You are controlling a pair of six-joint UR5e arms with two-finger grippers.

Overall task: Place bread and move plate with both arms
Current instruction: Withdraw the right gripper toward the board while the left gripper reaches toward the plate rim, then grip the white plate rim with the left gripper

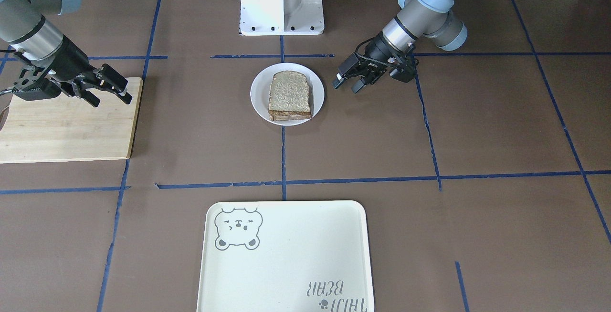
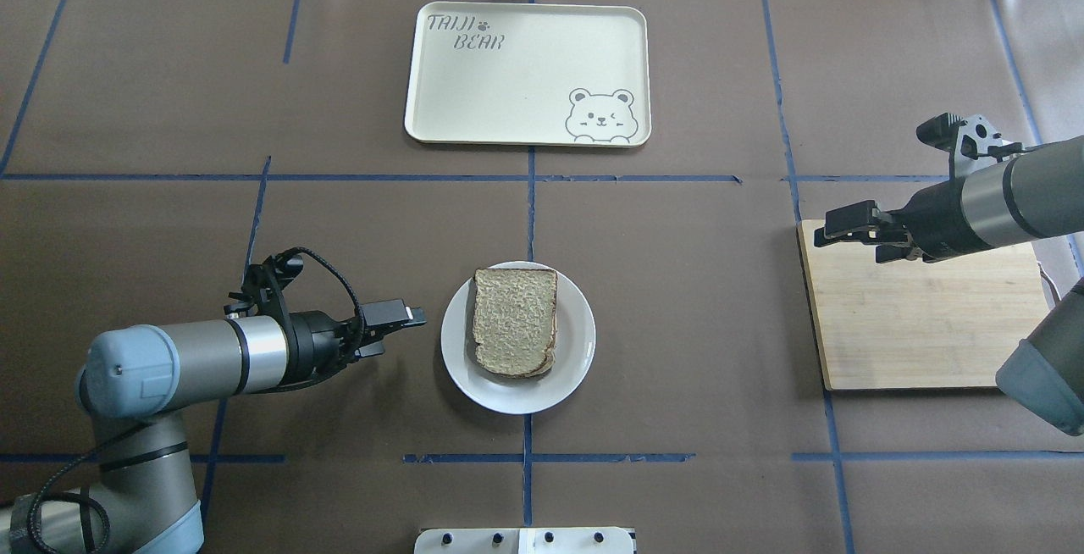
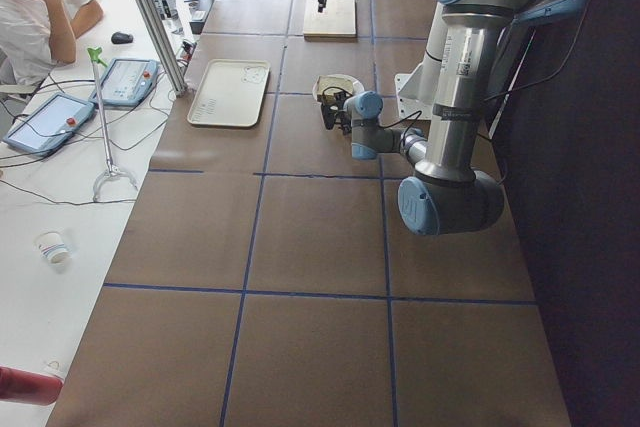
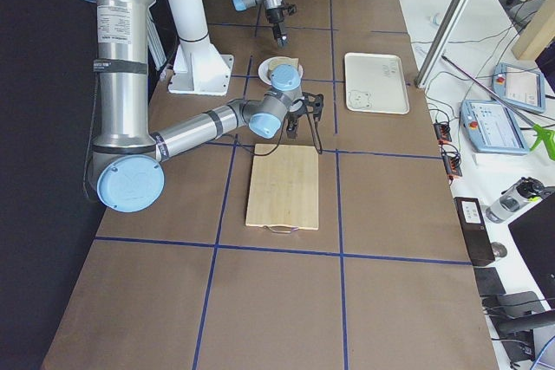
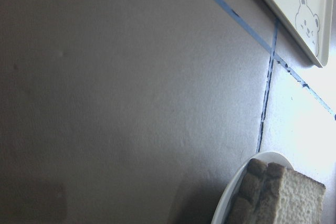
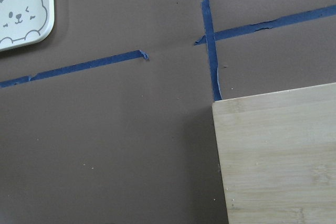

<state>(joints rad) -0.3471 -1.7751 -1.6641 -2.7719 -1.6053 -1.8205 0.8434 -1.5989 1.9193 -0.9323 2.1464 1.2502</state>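
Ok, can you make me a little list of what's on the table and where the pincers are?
bread: lying on the white plate
plate: middle of the table
left pincer: open, beside the plate, not touching it
right pincer: open, above the wooden board's corner
bear tray: past the plate, at the table's far side

The tray (image 2: 525,71) bears the words "TAIJI BEAR" (image 2: 466,32) in grey outline letters (a small paw print (image 2: 483,25) follows "TAIJI"), in the corner diagonally opposite its bear drawing (image 2: 600,116). No other writing can be read.
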